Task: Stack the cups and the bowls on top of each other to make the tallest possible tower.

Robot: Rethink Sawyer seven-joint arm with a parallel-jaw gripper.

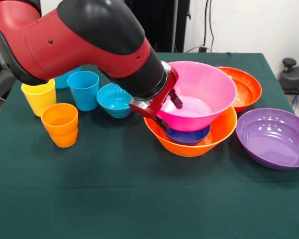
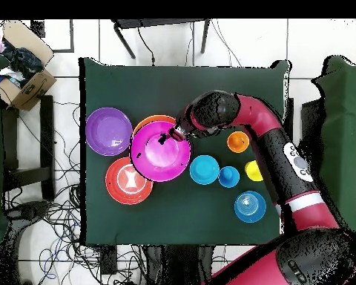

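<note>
The large pink bowl [image 1: 199,94] [image 2: 160,152] sits tilted on the small dark blue bowl [image 1: 188,135], which lies inside the large orange bowl [image 1: 192,144] [image 2: 153,120]. My gripper [image 1: 168,110] [image 2: 168,135] is at the pink bowl's left rim, one finger inside and one outside, open around the rim. The yellow cup [image 1: 39,97] [image 2: 254,171], light blue cup [image 1: 83,89] [image 2: 228,177] and orange cup [image 1: 61,124] [image 2: 238,142] stand upright at the left. The small teal bowl [image 1: 114,99] [image 2: 204,169] is beside them.
The wide red-orange bowl [image 1: 246,87] [image 2: 127,180] sits behind the stack on the right. The wide purple bowl [image 1: 274,137] [image 2: 109,131] is at the right front. The shallow light blue bowl [image 1: 67,79] [image 2: 250,206] lies behind the cups, partly hidden by my arm.
</note>
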